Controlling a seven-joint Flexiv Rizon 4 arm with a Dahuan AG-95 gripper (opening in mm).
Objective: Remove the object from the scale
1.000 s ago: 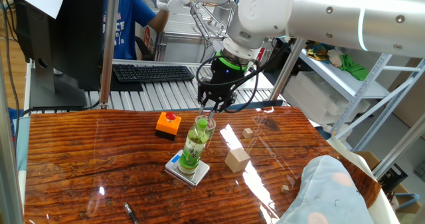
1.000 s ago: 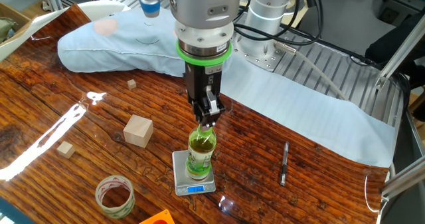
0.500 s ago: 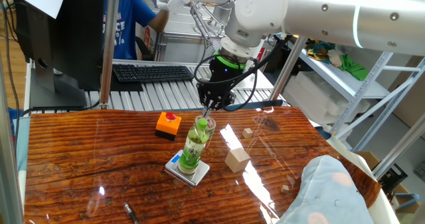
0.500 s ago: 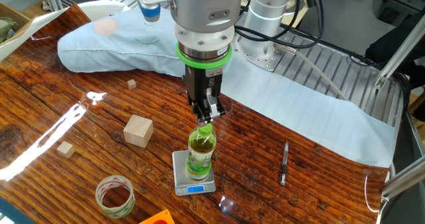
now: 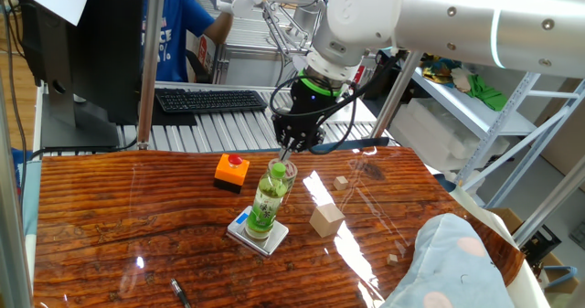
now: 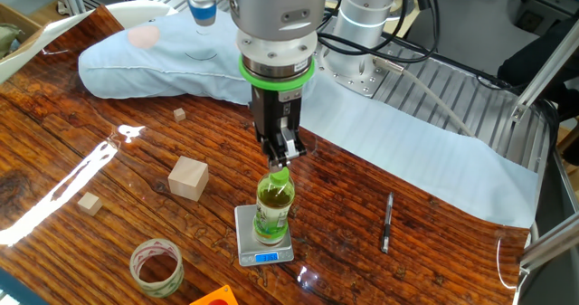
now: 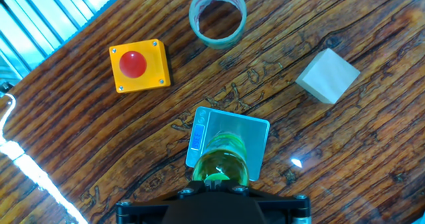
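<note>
We see the green drink bottle (image 6: 274, 205) upright on the scale (image 6: 263, 242), directly beneath our gripper (image 6: 281, 157); whether its fingers grip the cap we cannot tell.

Open tabletop (image 6: 362, 214) around scale (image 6: 263, 237), cube (image 6: 188, 178) nearby

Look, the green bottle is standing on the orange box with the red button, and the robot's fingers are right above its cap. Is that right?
Not quite. The green bottle stands on the little silver scale, not on the orange box, which sits apart on the table. The hand view shows this best. The fingers are indeed right above the cap.
</note>
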